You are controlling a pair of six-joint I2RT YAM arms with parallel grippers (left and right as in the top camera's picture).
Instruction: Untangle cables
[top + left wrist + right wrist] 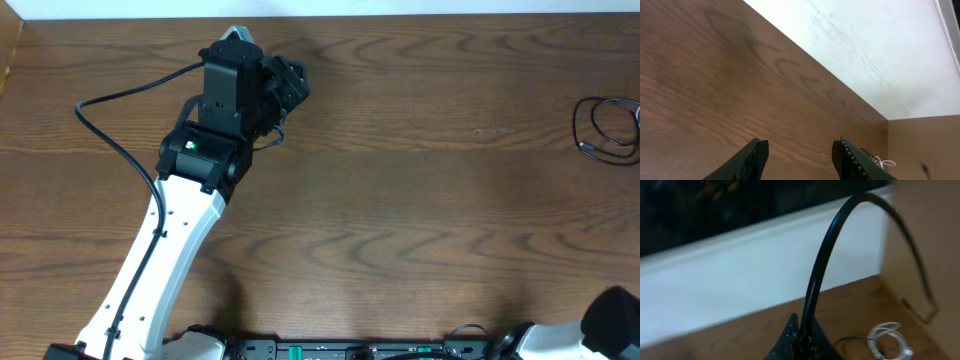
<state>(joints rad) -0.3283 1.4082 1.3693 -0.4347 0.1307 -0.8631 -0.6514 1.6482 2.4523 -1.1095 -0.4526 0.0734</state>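
Two cables lie at the table's far right edge. The black cable [604, 128] is a small loose coil there; the white one is cut off by the frame edge in the overhead view. In the right wrist view the white coil [888, 339] lies on the table beside a thin black cord [850, 342]. A bit of white cord [884, 162] shows far off in the left wrist view. My left gripper [287, 84] [800, 157] is open and empty over the middle of the table's far side. My right gripper [802, 342] has its fingers together, short of the coils.
A thick black cable held in the right fingers arcs up across that view. An arm wire [115, 130] loops in the air left of the left arm. A white wall [865, 50] runs along the far table edge. The right arm [612, 322] sits at the bottom right.
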